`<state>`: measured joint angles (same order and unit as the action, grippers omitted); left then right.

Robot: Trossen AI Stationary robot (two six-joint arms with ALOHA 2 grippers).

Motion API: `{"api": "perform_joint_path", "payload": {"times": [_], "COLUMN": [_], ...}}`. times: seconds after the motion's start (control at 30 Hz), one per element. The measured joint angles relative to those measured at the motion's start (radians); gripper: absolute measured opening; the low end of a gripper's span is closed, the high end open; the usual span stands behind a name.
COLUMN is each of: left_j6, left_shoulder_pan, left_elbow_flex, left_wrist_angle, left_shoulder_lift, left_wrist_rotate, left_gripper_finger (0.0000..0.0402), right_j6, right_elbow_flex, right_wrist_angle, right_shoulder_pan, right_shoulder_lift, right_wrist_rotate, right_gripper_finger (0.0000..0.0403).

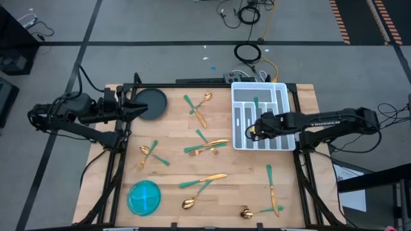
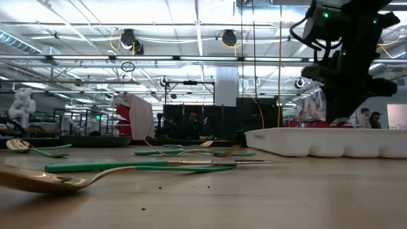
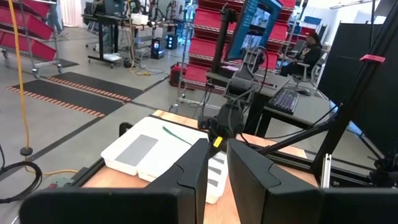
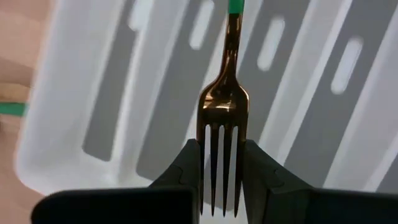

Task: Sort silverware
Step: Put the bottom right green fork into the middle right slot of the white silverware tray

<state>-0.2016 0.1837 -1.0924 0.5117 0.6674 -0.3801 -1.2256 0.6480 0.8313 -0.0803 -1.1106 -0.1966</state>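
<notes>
My right gripper (image 1: 252, 132) hangs over the white compartmented tray (image 1: 282, 90), shut on a gold fork (image 4: 224, 106) with a teal handle (image 1: 255, 102). The low view shows this gripper (image 2: 343, 117) just above the tray's rim (image 2: 305, 141). Other teal-handled silverware lies flat on the wooden table: a pair near the far edge (image 1: 199, 109), a cluster at the middle (image 1: 207, 146), two pieces on the left (image 1: 151, 154), and more near the front (image 1: 204, 182) (image 1: 272, 189). My left gripper (image 1: 138, 106) waits open at the table's left, by a dark round plate (image 1: 154, 102). My right gripper pinches the fork by its tines (image 4: 222, 168), one finger (image 4: 186, 165) on each outer tine. The fingers lie along the fork, whose neck and teal handle (image 4: 235, 6) stick out ahead of them toward the table's far edge, over the tray's compartments.
A round blue bowl (image 1: 144, 197) stands at the near left corner. A spoon (image 2: 38, 179) and a long teal handle (image 2: 140, 166) lie close to the low camera. Bare wood shows between the tray and the middle cluster. People sit at desks beyond the table (image 3: 311, 46).
</notes>
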Motion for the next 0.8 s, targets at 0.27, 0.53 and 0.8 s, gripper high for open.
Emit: {"api": "perform_joint_path", "payload": {"times": [0.27,0.53,0.8], "left_j6": [0.0,0.006,0.006], "left_shoulder_pan": [0.0,0.0,0.0], "left_elbow_flex": [0.0,0.0,0.0], "left_wrist_angle": [-0.001,-0.001,-0.001], "left_shoulder_lift": [0.0,0.0,0.0], "left_wrist_rotate": [0.0,0.0,0.0], "left_gripper_finger": [0.0067,0.0067,0.0067], "right_j6": [-0.054,-0.129,-0.186], "right_elbow_flex": [-0.115,-0.167,-0.167], "right_wrist_angle": [-0.149,-0.146,-0.152], "right_shoulder_pan": [0.005,0.005,0.001], "right_shoulder_lift": [0.02,0.022,0.024], "right_wrist_rotate": [0.074,0.128,0.119], "right_gripper_finger": [0.004,0.004,0.0041]}}
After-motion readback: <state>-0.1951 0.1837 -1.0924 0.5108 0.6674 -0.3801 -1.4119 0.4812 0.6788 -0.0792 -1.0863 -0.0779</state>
